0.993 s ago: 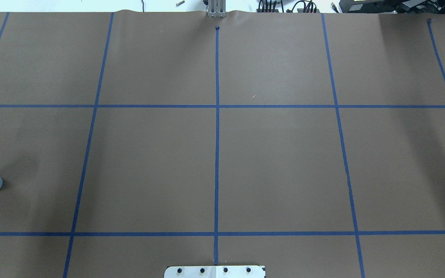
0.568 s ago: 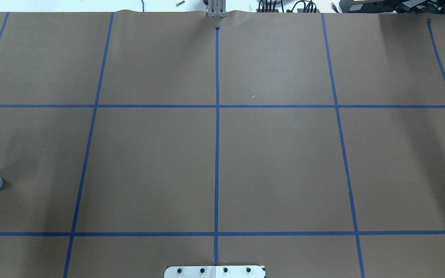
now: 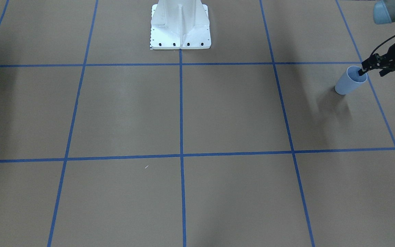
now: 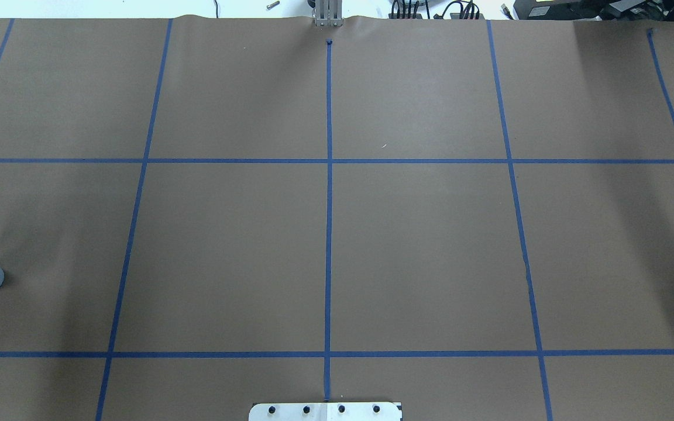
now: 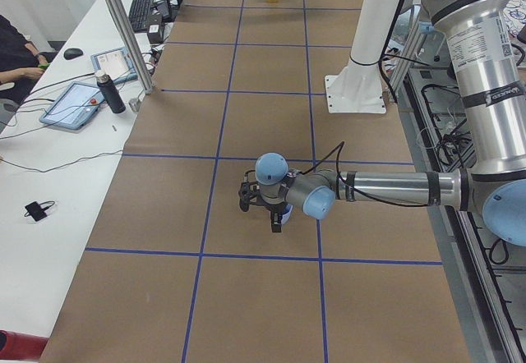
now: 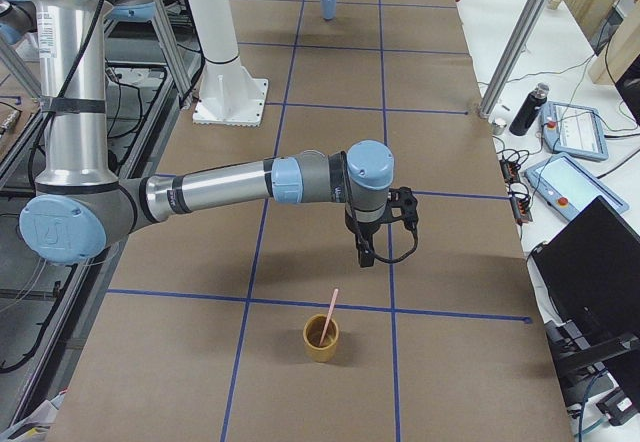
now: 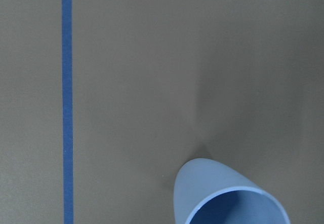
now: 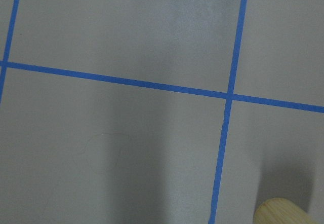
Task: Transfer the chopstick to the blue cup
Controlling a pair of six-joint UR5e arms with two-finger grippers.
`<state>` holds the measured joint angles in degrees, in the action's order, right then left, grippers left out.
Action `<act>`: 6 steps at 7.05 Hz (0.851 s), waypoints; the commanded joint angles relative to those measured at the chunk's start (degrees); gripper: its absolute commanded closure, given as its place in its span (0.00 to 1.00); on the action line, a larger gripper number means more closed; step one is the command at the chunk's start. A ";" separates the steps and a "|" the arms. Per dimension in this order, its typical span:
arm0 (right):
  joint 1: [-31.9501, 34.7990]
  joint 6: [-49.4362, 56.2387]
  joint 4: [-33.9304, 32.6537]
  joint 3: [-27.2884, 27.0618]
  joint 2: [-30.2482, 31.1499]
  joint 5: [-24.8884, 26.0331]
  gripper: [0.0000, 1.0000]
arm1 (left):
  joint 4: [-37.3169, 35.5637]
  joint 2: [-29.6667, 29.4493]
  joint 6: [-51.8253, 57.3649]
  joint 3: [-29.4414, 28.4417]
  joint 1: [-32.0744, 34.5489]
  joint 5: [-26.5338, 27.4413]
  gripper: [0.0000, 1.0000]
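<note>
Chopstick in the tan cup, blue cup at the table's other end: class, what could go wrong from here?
The chopstick leans in the tan cup; the right end effector, hanging nearby, might tip that cup on grasping. The left end effector hangs at the mouth of the blue cup and may knock it over.

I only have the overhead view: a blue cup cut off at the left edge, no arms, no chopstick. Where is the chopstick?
Observer: The chopstick stands leaning in a tan cup far to the robot's right, outside your frame.
Operator: Is anything at my cup?
Observer: Yes, the left tool hovers at the rim of the blue cup. I can't tell whether it is open or shut.
</note>
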<state>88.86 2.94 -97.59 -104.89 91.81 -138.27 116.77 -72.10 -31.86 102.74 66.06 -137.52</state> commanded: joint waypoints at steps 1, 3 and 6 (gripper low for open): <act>0.00 -0.30 -0.15 0.03 0.12 -0.25 0.00 | 0.04 -0.32 -0.04 -0.87 -2.68 0.06 0.02; 0.00 -0.30 -0.06 0.21 0.03 -0.25 0.00 | 0.13 -0.58 0.22 -1.31 -3.31 0.06 0.21; 0.00 -0.30 -0.06 0.21 0.12 -0.69 0.00 | 0.22 -0.67 -0.21 -0.35 -3.22 0.14 1.00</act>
<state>88.88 2.64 -97.71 -104.65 91.86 -138.85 116.97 -72.77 -31.65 101.92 62.80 -137.44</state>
